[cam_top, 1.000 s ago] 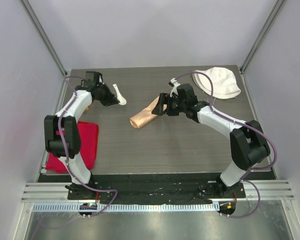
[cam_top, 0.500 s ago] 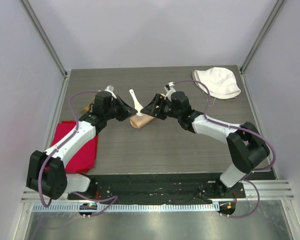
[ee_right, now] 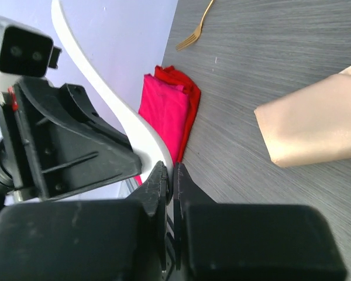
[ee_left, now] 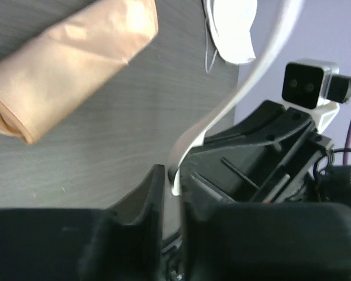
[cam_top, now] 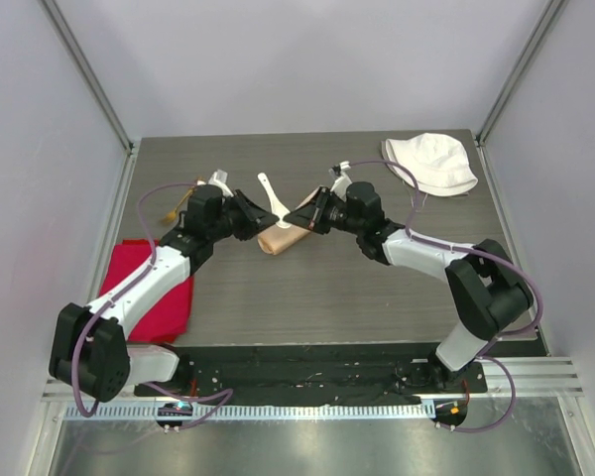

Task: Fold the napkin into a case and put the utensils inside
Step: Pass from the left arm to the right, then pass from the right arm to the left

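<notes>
Apparently the spoon (cam_top: pixel 271 198) sits pinched in the right claw as the left claw (ee_left: pixel 173 180) lets go.

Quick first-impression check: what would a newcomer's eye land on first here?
Both grippers meet mid-table over the folded peach-orange cloth napkin, the left gripper letting go of the small white spoon and the right gripper pinching it. A bright red cloth lies at the near left edge, and a white fabric hat sits in the far right corner.
</notes>
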You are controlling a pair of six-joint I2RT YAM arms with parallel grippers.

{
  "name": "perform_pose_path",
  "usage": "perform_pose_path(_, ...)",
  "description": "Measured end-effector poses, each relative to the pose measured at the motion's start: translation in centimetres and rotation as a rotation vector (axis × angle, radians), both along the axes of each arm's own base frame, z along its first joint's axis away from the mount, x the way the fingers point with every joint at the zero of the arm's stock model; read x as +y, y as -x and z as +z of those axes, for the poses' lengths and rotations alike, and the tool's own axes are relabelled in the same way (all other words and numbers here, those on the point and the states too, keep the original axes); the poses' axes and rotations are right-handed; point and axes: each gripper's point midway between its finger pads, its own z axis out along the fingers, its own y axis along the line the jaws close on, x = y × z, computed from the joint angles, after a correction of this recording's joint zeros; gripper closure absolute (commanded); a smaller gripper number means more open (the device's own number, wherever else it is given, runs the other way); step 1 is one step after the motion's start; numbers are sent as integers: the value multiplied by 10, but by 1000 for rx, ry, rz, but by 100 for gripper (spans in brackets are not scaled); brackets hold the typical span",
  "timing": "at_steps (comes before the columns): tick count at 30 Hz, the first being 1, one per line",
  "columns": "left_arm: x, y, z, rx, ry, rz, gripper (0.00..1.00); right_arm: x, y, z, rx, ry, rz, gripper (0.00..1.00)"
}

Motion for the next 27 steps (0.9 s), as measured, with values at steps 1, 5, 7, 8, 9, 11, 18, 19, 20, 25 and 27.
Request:
perform_pose_path(1,-1,2,0,4,-15,-21,66,-1,2,-2,-6,14,14,99)
perform_pose_path(5,1,13,7,-38,-139,-124,31,-15,11,-20,-32,165,81,99)
perform_pose_path(7,5,21,16,-76,-208,-180,25,-25,14,-28,-65,304,137,99)
perform_pose_path(8,8,25,21,-99,-241,-208,25,-30,16,-30,-96,372,177,99)
perform_pose_path(9,10,28,27,-121,-270,-234,25,-34,18,-30,-117,415,206,99)
perform_pose_path(11,15,35,36,-159,-324,-277,24,-47,28,-34,-162,529,296,99)
perform_pose_path(18,21,60,27,-196,-432,-458,25,-74,96,-56,-189,710,576,99)
perform_pose_path(19,18,67,21,-182,-424,-513,25,-77,109,-58,-194,713,621,99)
perform_pose_path(20,15,72,18,-176,-419,-549,25,-78,119,-58,-192,709,653,99)
perform_pose_path(25,-2,104,6,-144,-309,-733,24,-86,150,-48,-222,677,741,99)
perform_pose_path(27,-10,118,5,-135,-249,-796,24,-87,154,-40,-246,664,750,99)
